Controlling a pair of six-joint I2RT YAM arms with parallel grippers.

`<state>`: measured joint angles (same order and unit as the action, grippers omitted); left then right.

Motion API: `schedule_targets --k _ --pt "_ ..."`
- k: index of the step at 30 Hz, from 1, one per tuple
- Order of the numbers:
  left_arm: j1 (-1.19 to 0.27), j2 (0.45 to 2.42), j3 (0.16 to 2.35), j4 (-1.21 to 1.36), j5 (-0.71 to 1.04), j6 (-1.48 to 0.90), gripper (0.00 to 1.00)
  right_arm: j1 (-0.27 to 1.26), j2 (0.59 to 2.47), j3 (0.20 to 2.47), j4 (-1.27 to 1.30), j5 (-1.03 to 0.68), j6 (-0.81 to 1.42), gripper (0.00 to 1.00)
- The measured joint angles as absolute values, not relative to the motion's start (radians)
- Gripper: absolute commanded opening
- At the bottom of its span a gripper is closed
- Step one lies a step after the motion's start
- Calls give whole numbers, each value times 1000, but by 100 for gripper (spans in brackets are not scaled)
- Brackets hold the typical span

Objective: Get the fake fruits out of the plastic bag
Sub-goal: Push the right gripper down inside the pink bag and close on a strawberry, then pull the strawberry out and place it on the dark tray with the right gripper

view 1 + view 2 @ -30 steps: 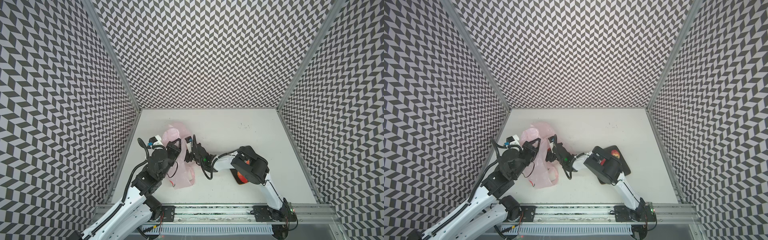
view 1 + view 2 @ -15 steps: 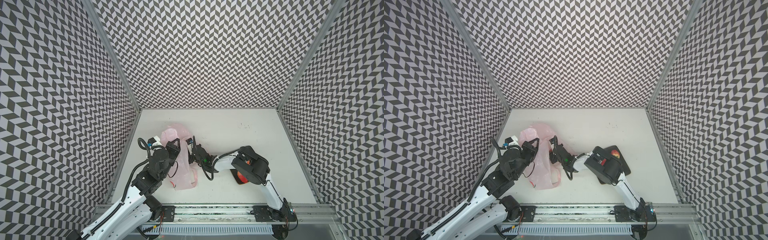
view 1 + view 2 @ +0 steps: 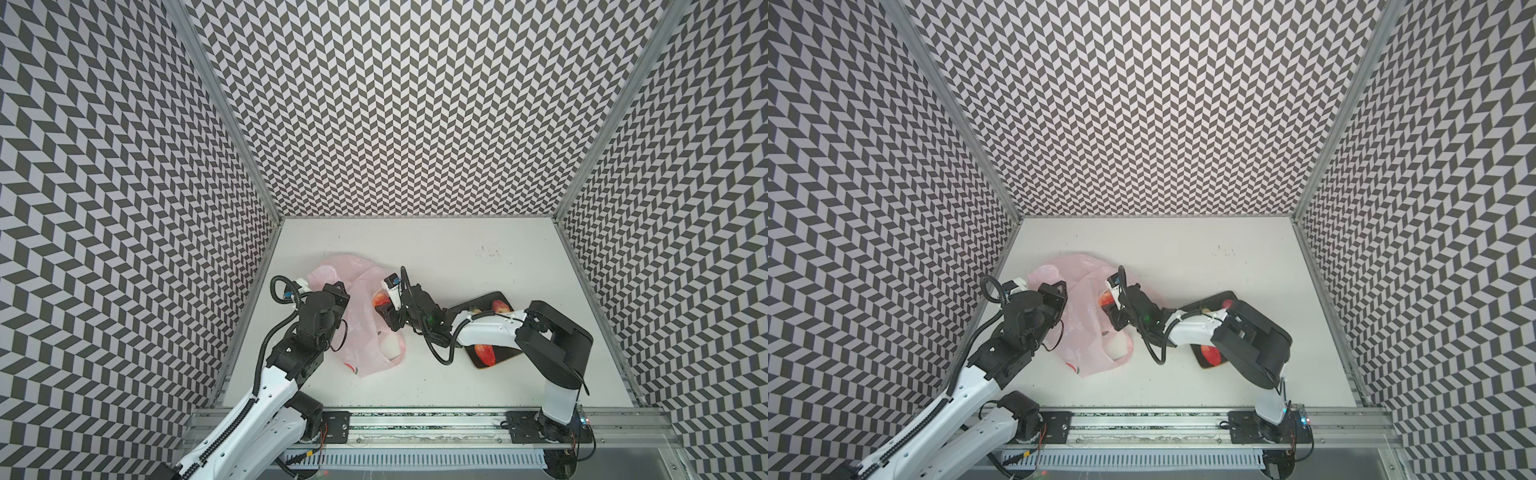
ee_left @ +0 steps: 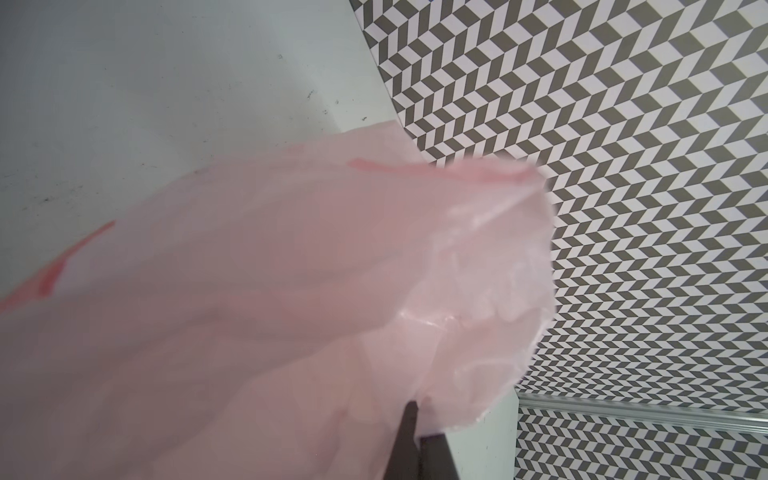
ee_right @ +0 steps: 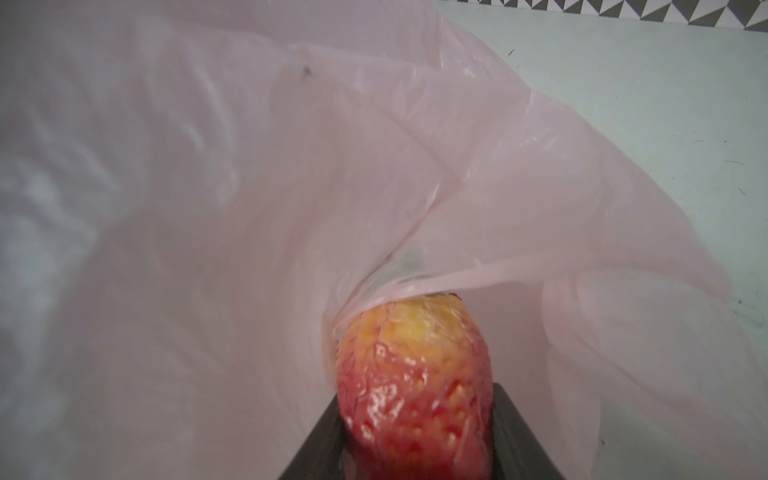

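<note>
Closing down since a second ago, my right gripper [image 5: 415, 444] now clamps a bumpy red-and-yellow fruit [image 5: 415, 365] just inside the mouth of the pink bag [image 3: 359, 332]. The bag lies crumpled on the left of the table [image 3: 457, 257]. My left gripper [image 4: 419, 444] is clenched on a fold of the bag. Two strawberries [image 3: 484, 353] lie on the dark board [image 3: 484, 301] under my right arm.

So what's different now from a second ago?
The right gripper closed on a strawberry at the mouth of the bag. The left gripper stayed shut on the bag, and the board stayed put.
</note>
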<state>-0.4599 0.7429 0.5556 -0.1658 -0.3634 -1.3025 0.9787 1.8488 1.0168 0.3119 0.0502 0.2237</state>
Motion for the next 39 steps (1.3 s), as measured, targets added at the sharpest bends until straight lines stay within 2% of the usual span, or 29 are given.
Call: schedule_targets --k 8,27,34,39 --pt "-439 773 532 -151 -327 -1302 0 979 1724 922 162 22 216 41" --pt "-421 786 517 -121 -318 -1298 0 961 1349 737 -147 92 252 42" --pt "-418 786 507 -110 -310 -1299 0 851 1182 720 -279 145 328 41" --pt "-418 786 495 -105 -299 -1299 0 767 1137 661 -355 186 387 41"
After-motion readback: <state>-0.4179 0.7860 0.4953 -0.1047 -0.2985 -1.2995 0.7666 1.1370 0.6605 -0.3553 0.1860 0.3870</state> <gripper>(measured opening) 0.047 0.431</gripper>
